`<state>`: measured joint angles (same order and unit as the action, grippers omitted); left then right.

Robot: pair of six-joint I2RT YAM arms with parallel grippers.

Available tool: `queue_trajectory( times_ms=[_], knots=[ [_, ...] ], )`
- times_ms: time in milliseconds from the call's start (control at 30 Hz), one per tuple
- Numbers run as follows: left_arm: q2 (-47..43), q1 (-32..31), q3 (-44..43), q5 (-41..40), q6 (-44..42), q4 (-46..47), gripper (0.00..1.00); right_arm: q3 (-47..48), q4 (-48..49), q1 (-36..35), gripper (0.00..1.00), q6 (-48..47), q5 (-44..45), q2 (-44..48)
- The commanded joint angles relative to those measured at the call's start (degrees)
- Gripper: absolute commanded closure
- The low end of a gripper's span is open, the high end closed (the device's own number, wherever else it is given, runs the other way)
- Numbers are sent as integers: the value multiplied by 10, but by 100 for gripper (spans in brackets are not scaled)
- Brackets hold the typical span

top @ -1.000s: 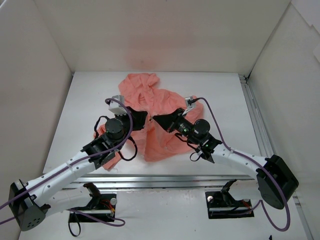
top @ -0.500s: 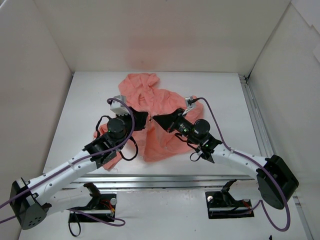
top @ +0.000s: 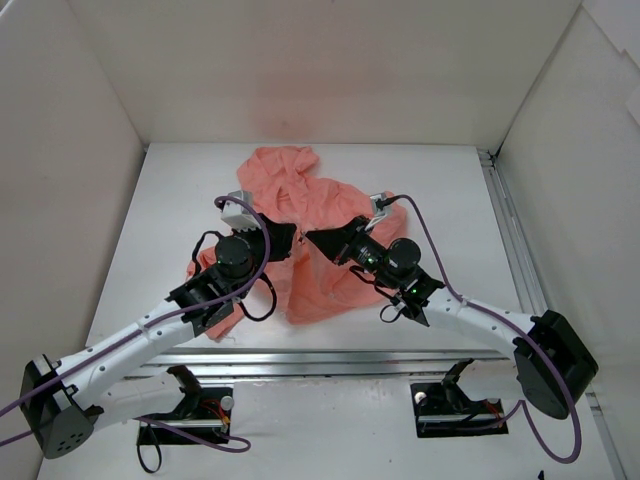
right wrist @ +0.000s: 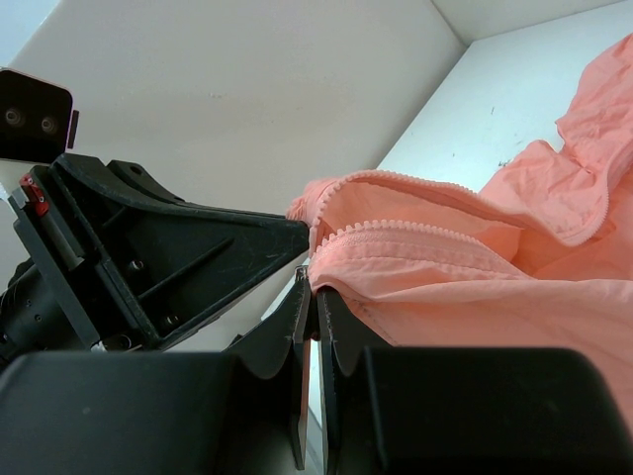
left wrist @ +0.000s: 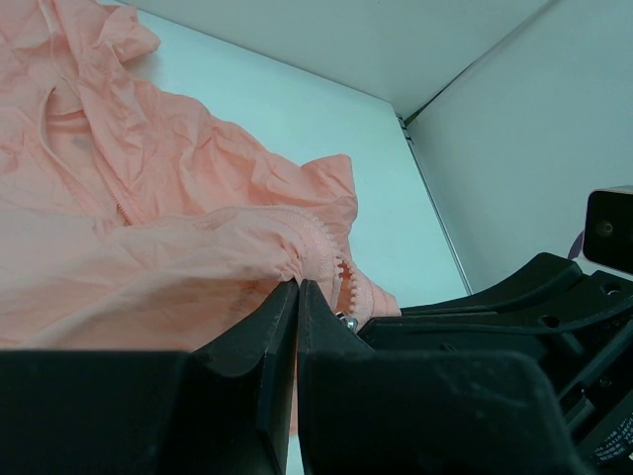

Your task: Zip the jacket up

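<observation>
White tabletop (top: pixel 140 240), closed in by white walls (top: pixel 330 70) on three sides. A metal rail (top: pixel 507 250) runs along the edge to the right of the jacket.

The salmon-pink jacket (top: pixel 325 285) lies crumpled at the middle of the tabletop. Its far end lies near the back wall and its near hem close to the front edge. Bare surface flanks the jacket on the left and on the right as far as the rail.

The left arm (top: pixel 130 345) and right arm (top: pixel 480 320) reach in from the near corners and converge over the jacket's middle.

The left claw (top: pixel 285 238) is closed, pinching a fold of fabric beside the zip, as the left wrist view shows (left wrist: pixel 297 287). The right claw (top: pixel 315 238) is also closed, clamped on the jacket's edge just below the zipper teeth (right wrist: pixel 396 230), tip to tip with the left claw (right wrist: pixel 198 257).

Between the two claws a short run of zipper teeth (left wrist: pixel 341 272) is raised off the tabletop.
</observation>
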<state>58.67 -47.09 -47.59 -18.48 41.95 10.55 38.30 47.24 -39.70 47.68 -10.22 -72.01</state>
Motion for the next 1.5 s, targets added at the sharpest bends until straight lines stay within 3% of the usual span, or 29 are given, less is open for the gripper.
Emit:
queue_trajectory(
  times_ms=[0, 1467],
  knots=[
    [-6, 0, -30, -4, -11, 40, 100, 31, 51, 2, 100, 0, 1, 6],
    [-27, 0, -9, 27, -9, 41, 100, 43, 51, 8, 100, -2, 10, 4]
  ],
)
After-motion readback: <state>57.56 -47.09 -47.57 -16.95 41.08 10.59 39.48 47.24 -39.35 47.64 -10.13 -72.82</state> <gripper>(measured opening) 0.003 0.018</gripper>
